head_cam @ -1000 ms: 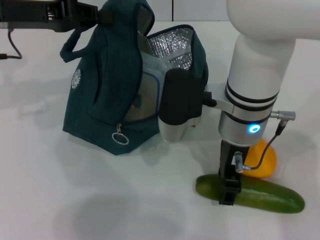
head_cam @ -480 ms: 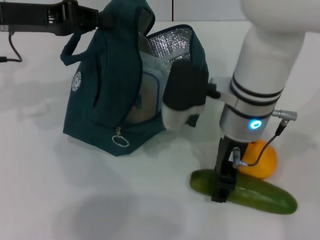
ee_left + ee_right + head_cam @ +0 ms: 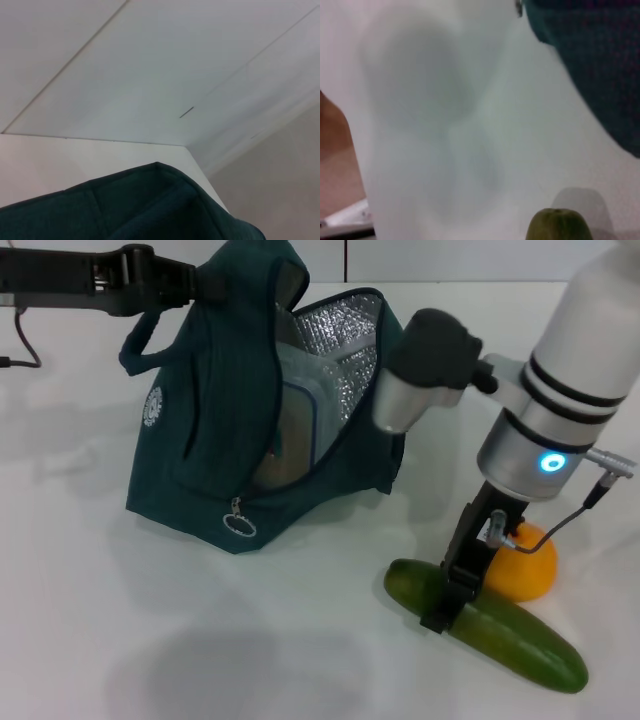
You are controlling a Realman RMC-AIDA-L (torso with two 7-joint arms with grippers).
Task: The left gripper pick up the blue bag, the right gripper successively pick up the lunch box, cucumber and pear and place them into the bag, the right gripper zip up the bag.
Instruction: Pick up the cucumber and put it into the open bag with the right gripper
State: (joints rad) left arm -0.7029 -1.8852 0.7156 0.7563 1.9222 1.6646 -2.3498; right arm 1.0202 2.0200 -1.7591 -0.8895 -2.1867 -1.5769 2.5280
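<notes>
On the white worktop [image 3: 90,640], near right, the right pincer [image 3: 452,598] is pinching the cucumber [image 3: 510,635] close to its left end; the pear [image 3: 527,565] touches the cucumber's far side. Far left, the left pincer [image 3: 185,278] grips the top of the blue bag [image 3: 215,430], which stands open with the lunch box [image 3: 300,410] inside.

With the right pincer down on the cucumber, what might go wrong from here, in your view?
The right pincer grips the cucumber near one end, so the long free end may sag or swing. The pear touches the cucumber and could roll off when it lifts. The blue bag, held by the left pincer, has a narrow opening already holding the lunch box.
</notes>
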